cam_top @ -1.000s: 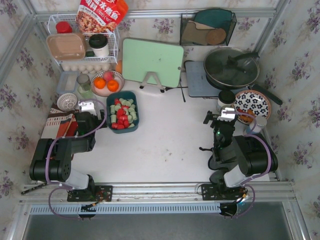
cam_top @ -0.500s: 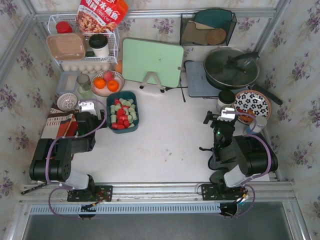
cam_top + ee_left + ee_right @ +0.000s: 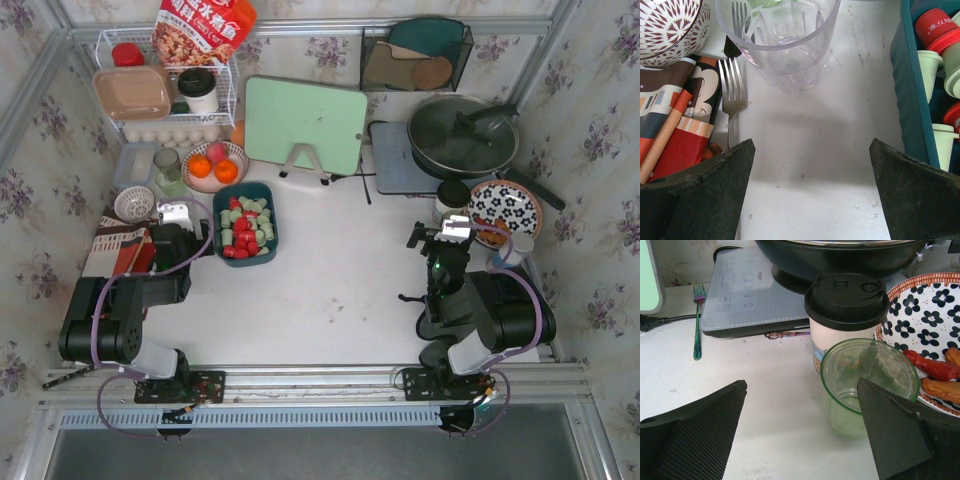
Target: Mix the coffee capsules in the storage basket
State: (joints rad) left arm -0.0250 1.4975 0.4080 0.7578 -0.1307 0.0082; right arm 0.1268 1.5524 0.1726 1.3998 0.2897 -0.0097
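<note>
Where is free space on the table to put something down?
Bare white tabletop lies between the dark teal plastic basket and the right gripper, in front of the pale green cutting board. The far-left and far-right corners are crowded.

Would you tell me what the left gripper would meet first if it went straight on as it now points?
Probably the clear glass, standing ahead of the open left gripper across bare table; the storage basket lies off to its right. Depth is hard to judge.

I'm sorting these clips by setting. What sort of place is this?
Most likely a staged kitchen countertop. A lidded pan sits on an induction hob, with a green cutting board propped up beside it.
</note>
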